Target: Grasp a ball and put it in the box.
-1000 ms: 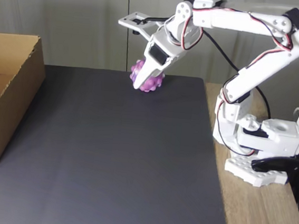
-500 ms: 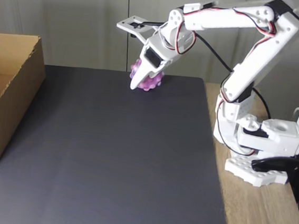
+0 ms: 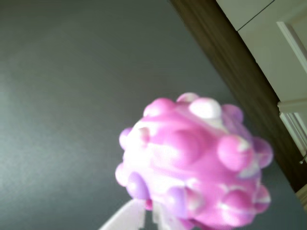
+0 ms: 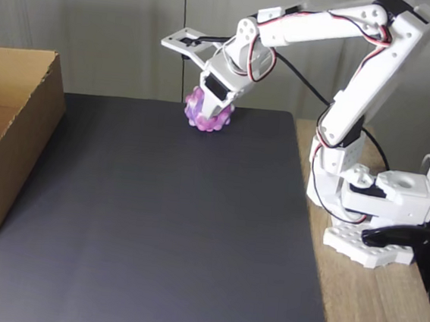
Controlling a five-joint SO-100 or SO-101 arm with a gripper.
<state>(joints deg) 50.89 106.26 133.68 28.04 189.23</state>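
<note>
Ball: the ball [image 4: 207, 113] sits just beyond the gripper's [image 4: 201, 119] closed fingertips at the far edge of the mat [image 4: 163, 224], and in the fixed view it shows against the dark surface, though contact with the mat cannot be told for sure.
Fingers: almost shut beside the ball, one white finger [image 4: 205, 103] lying across its near side; in the wrist view a white finger tip [image 3: 125, 218] pokes up from the bottom edge, touching the ball's [image 3: 194, 163] underside.
Ball look: pink and purple, mottled with white, covered in rounded bumps, and slightly blurred in the wrist view.
Box: the box [image 4: 10, 137] stands at the left edge of the fixed view, open at the top, well apart from the ball.
Arm: the arm [image 4: 359, 91] reaches from its base [image 4: 380, 223] on the wooden table [image 4: 383, 314] at the right, up and over to the mat's far edge.
Count: one ball, one box, one arm, one mat.
Writing: no brand or label can be read on the box, the ball or the arm.
Behind: a grey wall [image 4: 98, 28] runs along the back of the fixed view.
</note>
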